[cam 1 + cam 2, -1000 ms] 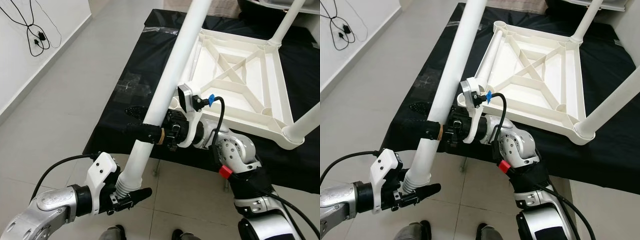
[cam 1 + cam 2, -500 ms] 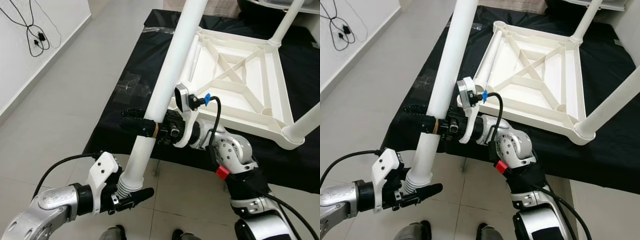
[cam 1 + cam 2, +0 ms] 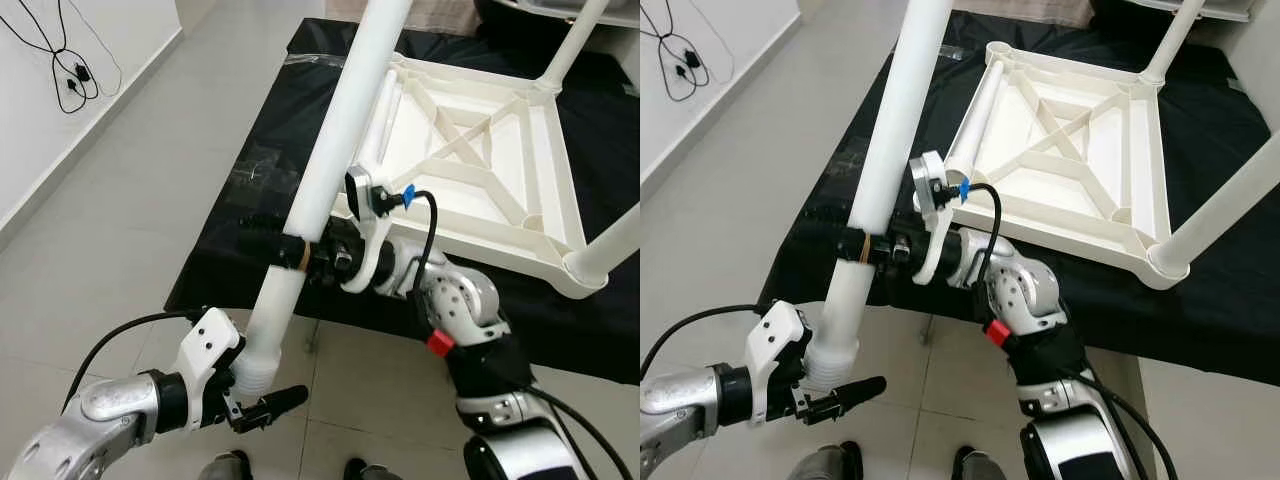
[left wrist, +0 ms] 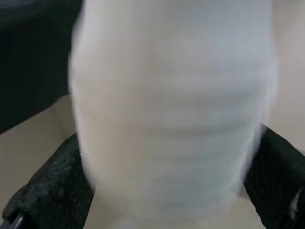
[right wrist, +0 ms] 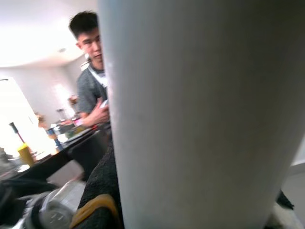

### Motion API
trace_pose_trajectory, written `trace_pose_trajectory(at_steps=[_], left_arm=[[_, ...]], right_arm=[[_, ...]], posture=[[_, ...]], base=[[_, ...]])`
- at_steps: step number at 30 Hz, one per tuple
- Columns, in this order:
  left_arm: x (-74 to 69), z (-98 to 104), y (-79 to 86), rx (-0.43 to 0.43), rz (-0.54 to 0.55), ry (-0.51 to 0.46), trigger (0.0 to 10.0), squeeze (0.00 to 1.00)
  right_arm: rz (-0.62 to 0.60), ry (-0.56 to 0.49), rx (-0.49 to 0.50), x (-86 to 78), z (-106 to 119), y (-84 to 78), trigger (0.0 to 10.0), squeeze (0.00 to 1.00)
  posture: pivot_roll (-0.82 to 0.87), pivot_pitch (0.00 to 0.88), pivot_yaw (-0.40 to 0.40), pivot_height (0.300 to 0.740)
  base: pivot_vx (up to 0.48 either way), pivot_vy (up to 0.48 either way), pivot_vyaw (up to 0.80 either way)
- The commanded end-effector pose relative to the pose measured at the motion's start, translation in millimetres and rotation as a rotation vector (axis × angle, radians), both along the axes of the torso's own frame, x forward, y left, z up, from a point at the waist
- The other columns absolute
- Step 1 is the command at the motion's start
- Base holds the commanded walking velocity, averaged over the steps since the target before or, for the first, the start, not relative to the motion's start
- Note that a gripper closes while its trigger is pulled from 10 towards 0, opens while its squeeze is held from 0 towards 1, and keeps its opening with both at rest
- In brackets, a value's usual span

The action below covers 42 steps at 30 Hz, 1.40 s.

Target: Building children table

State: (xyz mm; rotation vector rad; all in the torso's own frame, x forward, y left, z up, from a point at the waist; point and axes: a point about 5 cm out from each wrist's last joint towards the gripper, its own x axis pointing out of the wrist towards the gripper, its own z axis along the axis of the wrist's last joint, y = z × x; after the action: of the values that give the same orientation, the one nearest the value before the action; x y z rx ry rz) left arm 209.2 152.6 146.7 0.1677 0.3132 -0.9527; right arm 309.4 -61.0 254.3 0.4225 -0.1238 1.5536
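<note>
A long white table leg (image 3: 335,140) slants up over the floor in front of me. My right gripper (image 3: 285,253) is shut around its middle. At the leg's lower end, my left gripper (image 3: 262,388) is open around it; in the left wrist view the black fingers (image 4: 45,191) stand apart on both sides of the leg (image 4: 171,119). The white table top (image 3: 480,150) lies upside down on a black-covered surface (image 3: 250,230). Two legs stand on it, one at the far corner (image 3: 575,40) and one at the near right corner (image 3: 610,250). Another white tube (image 3: 975,105) lies along its left rim.
Clear plastic wrapping (image 3: 265,165) lies on the black cover left of the table top. Black cables (image 3: 70,70) hang on the white wall at the far left. Bare tiled floor (image 3: 120,230) stretches to my left. A person (image 5: 90,71) stands in the right wrist view.
The right gripper has carried the leg's middle a little to the left. The left gripper has barely moved.
</note>
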Motion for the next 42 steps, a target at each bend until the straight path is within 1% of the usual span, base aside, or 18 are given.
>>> trace_pose_trajectory(at_steps=[1,2,3,5,8,9,10,11,12,14,15,17,19,21,24,27,33,42], left_arm=[[-1.0,-8.0,5.3,0.044,0.022,0.008,10.0,0.71],[-0.5,-9.9,7.7,0.054,0.034,0.008,10.0,0.71],[1.0,-12.1,12.2,0.064,0.07,0.002,10.0,0.0],[1.9,-13.6,15.4,0.07,0.095,-0.002,10.0,0.0],[6.0,-16.6,25.9,0.071,0.244,-0.051,10.0,0.0],[6.0,-16.6,25.9,0.071,0.244,-0.051,10.0,0.0],[6.6,-16.9,27.2,0.067,0.278,-0.063,10.0,0.0],[6.8,-15.7,25.1,0.053,0.305,-0.082,10.0,0.0],[7.0,-13.3,19.6,0.035,0.33,-0.107,10.0,0.0],[7.2,-7.5,9.6,0.009,0.352,-0.17,10.0,0.0],[7.2,-6.3,7.7,0.005,0.354,-0.184,10.0,0.0],[8.7,3.2,-5.9,-0.048,0.397,-0.245,10.0,0.0],[10.8,13.7,-15.1,-0.116,0.459,-0.291,10.0,0.0],[12.3,20.1,-20.0,-0.139,0.471,-0.322,10.0,0.0],[18.8,30.6,-20.9,-0.173,0.535,-0.377,10.0,0.0],[21.4,34.7,-20.7,-0.183,0.561,-0.398,10.0,0.0],[29.2,45.9,-20.7,-0.202,0.598,-0.458,10.0,0.0],[31.4,49.4,-21.4,-0.203,0.611,-0.476,10.0,0.0]], right_arm=[[-0.039,-0.022,0.016,4.5,4.2,-3.8,0.0,0.0],[-0.063,-0.025,0.02,7.7,5.6,-6.2,0.0,0.0],[-0.117,-0.045,0.016,13.9,7.6,-11.0,0.0,0.0],[-0.154,-0.059,0.013,17.9,8.9,-14.2,0.0,0.0],[-0.464,-0.089,0.034,50.2,20.4,-35.6,0.0,0.0],[-0.464,-0.089,0.034,50.2,20.4,-35.6,0.0,0.0],[-0.532,-0.087,0.047,56.6,23.7,-40.8,3.5,0.0],[-0.596,-0.097,0.053,61.1,27.6,-44.5,3.5,0.0],[-0.666,-0.108,0.054,66.1,31.5,-47.6,10.0,0.0],[-0.766,-0.14,0.046,72.2,36.5,-50.6,10.0,0.0],[-0.784,-0.147,0.044,73.3,37.3,-51.1,10.0,0.0],[-0.842,-0.152,0.078,75.6,41.8,-53.9,10.0,0.0],[-0.869,-0.14,0.116,77.1,44.5,-55.0,10.0,0.0],[-0.887,-0.152,0.125,77.7,45.7,-55.2,10.0,0.0],[-0.909,-0.164,0.136,79.7,46.9,-53.6,10.0,0.0],[-0.906,-0.173,0.138,79.2,46.8,-52.1,10.0,0.0],[-0.897,-0.196,0.168,77.3,50.1,-45.5,10.0,0.0],[-0.876,-0.212,0.195,76.9,55.0,-40.9,10.0,0.0]], posture=[[0.12,0.213,-0.025,0.74],[0.12,0.213,-0.025,0.74],[0.13,0.213,-0.026,0.74],[0.13,0.213,-0.026,0.74],[0.13,0.213,-0.029,0.74],[0.13,0.213,-0.029,0.74],[0.13,0.213,-0.029,0.74],[0.13,0.21,-0.032,0.74],[0.12,0.21,-0.031,0.74],[0.12,0.21,-0.031,0.74],[0.12,0.21,-0.031,0.74],[0.13,0.206,-0.033,0.74],[0.12,0.204,-0.037,0.74],[0.12,0.199,-0.035,0.74],[0.13,0.198,-0.037,0.74],[0.12,0.19,-0.039,0.74],[0.12,0.178,-0.044,0.74],[0.12,0.172,-0.045,0.74]], base=[[0.0,0.0,0.0],[0.0,0.0,0.0],[0.0,0.0,0.0],[0.0,0.0,0.0],[0.0,0.0,0.0],[0.0,0.0,0.0],[0.0,0.0,0.0],[0.0,0.0,0.0],[0.0,0.0,0.0],[0.0,0.0,0.0],[0.0,0.0,0.0],[0.0,0.0,0.0],[0.0,0.0,0.0],[0.0,0.0,0.0],[0.0,0.0,-0.51],[0.0,0.0,-0.76],[0.041,0.0,0.0],[0.279,0.0,0.0]])
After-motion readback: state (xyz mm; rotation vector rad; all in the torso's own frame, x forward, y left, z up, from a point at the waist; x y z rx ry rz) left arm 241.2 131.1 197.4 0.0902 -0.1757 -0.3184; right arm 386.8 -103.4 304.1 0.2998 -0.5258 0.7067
